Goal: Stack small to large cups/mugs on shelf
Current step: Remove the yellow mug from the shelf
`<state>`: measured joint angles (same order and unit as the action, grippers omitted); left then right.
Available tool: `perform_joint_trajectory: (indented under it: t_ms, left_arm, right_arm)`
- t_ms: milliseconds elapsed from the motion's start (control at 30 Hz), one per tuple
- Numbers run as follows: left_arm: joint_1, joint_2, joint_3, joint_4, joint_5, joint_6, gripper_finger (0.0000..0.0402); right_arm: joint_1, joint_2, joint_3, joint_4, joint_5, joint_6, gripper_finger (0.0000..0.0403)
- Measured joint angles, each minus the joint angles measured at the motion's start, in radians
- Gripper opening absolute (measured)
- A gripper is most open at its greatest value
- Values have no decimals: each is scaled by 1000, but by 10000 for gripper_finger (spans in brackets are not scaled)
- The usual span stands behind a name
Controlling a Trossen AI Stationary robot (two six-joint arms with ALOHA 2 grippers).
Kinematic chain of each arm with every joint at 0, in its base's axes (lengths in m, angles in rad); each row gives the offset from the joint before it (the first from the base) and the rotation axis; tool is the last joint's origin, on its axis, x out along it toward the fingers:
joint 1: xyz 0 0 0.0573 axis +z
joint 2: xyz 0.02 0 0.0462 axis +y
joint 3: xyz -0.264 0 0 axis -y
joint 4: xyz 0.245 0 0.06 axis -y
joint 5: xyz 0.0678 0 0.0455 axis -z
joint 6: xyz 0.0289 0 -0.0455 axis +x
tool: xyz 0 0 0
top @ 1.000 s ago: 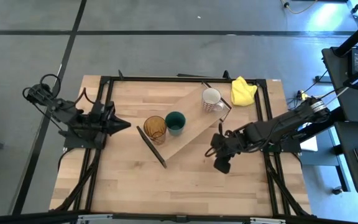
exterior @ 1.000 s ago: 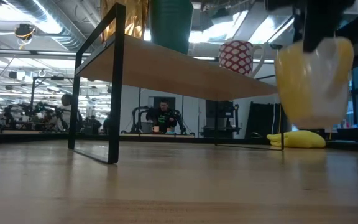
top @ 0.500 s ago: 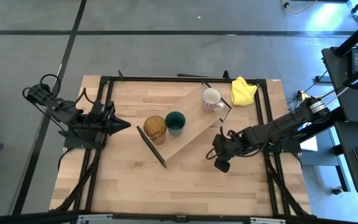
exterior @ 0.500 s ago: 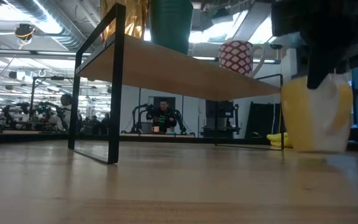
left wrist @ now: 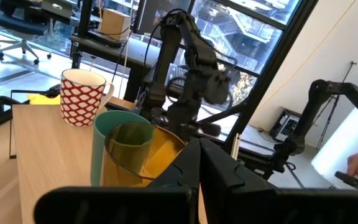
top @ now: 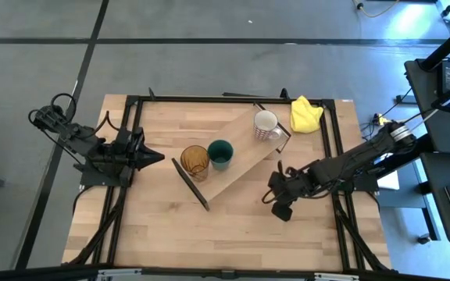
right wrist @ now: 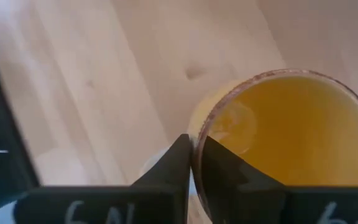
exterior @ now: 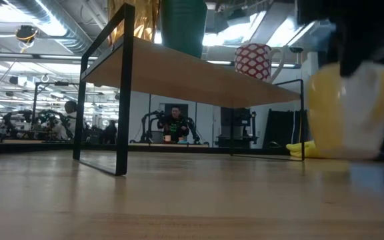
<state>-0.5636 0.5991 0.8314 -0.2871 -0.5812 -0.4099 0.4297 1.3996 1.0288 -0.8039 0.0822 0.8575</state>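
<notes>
- while the left arm waits at the left edge of the table [top: 162, 234], the left gripper [top: 153, 156] points toward the shelf [top: 237, 168] with its fingers pressed together and nothing between them.
- right gripper [top: 281, 209] sits low over the tabletop, just off the shelf's near right side, well apart from the left arm.
- seen from the right wrist, its two dark fingers [right wrist: 219, 171] pinch the rim of the orange handled mug [right wrist: 284, 134], one tip inside the wall and one outside, only a thin gap between them.
- orange handled mug [exterior: 349, 110] hangs over the table in the low view, its base clear of the wood, with the dark gripper holding it from above.
- shelf runs diagonally across the middle of the table, dark end panels at either end.
- amber ribbed glass tumbler [top: 194, 161] stands on the shelf near its left end.
- dark teal cup [top: 220, 154] stands just beside the tumbler, toward the shelf's middle.
- white handled mug [top: 266, 124], patterned red on its wall, stands near the shelf's far right end, well apart from the other two.
- yellow cloth [top: 305, 114] lies on the table beside that end of the shelf.
- a person [exterior: 174, 124] sits in the room beyond the table, seen under the shelf in the low view.
</notes>
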Motion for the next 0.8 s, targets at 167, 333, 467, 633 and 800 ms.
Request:
perform_joint_trajectory:
  t_ms: [167,333,467,633,800]
  left_arm:
    - [0,0,0,0,0,1,0]
    - [0,0,0,0,0,-1,0]
    - [0,1,0,3,0,-7,0]
    - [0,1,0,3,0,-25,0]
    - [0,1,0,3,0,-25,0]
  right_arm:
    - [0,-29,50,-41,3,-46,37]
    - [0,-16,22,-119,3,-50,37]
    - [6,-13,-16,-114,11,-47,37]
    - [6,-13,-47,-114,23,-45,37]
    - [6,-13,-53,-107,13,-32,40]
